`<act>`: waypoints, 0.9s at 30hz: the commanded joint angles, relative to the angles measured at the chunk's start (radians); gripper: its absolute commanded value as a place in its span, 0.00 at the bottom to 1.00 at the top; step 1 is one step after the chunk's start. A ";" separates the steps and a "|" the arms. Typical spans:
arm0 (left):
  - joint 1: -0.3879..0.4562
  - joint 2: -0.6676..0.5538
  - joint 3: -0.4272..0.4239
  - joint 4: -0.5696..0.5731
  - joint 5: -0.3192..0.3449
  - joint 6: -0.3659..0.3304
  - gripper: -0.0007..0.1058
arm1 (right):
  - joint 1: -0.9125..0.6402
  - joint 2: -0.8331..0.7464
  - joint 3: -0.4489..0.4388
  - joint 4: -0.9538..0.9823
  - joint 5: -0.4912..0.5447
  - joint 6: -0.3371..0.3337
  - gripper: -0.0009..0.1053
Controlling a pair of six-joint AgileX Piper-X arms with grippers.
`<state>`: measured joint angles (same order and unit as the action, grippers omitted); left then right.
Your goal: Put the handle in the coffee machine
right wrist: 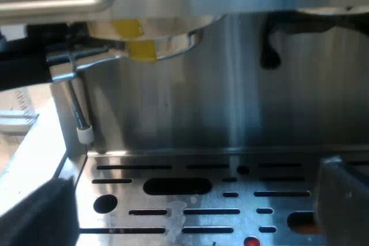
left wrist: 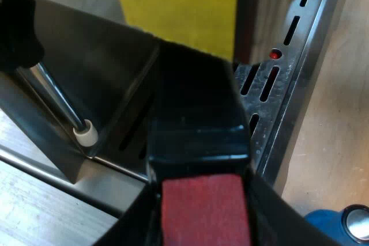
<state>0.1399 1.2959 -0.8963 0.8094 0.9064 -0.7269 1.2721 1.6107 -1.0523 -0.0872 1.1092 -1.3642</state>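
Nothing legible anywhere: no lettering, brand, number or sign. Nothing to read on the espresso machine, on the yellow patch near its top, or on the slotted drip tray at its foot.
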 commanded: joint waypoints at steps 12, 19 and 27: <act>0.015 -0.034 -0.017 0.025 0.152 0.056 0.01 | -0.048 0.023 0.000 -0.014 -0.187 -0.008 0.44; 0.015 -0.034 -0.017 0.025 0.147 0.056 0.01 | -0.051 0.096 0.000 -0.090 -0.195 -0.008 0.44; 0.015 -0.034 -0.017 0.025 0.147 0.056 0.01 | -0.058 0.150 0.000 -0.228 -0.094 -0.139 0.44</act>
<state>0.1412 1.2959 -0.8963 0.8110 0.9109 -0.7245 1.2214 1.7539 -1.0523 -0.2907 0.9843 -1.4697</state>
